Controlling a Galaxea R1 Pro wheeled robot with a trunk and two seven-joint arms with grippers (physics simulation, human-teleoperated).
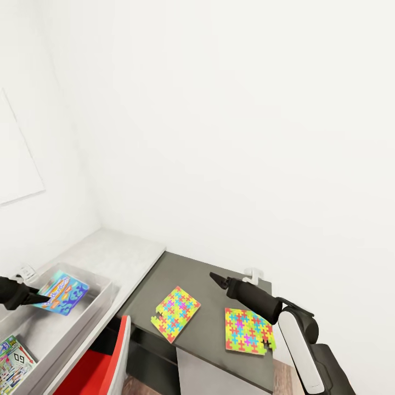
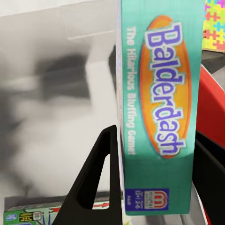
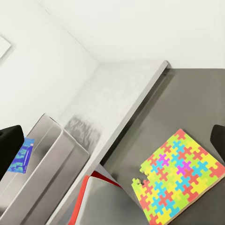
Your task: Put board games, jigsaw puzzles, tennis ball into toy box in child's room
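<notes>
My left gripper [image 1: 43, 294] is shut on the blue "Balderdash" board game [image 1: 63, 293], holding it tilted just above the translucent grey toy box [image 1: 90, 321] on the pale grey table [image 1: 118, 255]. In the left wrist view the game box [image 2: 159, 103] sits clamped between the black fingers [image 2: 101, 178]. A green printed board game [image 1: 13, 365] lies inside the bin's near end. Two multicoloured jigsaw puzzles [image 1: 175, 312] [image 1: 248, 330] lie flat on the dark lower desk section [image 1: 211, 334]. My right gripper [image 1: 215, 278] hovers open above and between them. The tennis ball is out of view.
A red chair [image 1: 96, 367] stands tucked between the toy box and the lower desk. White walls close the corner behind the desk, and a small white fitting [image 1: 253, 273] sits on the wrist of my right arm. In the right wrist view the nearer jigsaw [image 3: 180, 180] lies beside the chair.
</notes>
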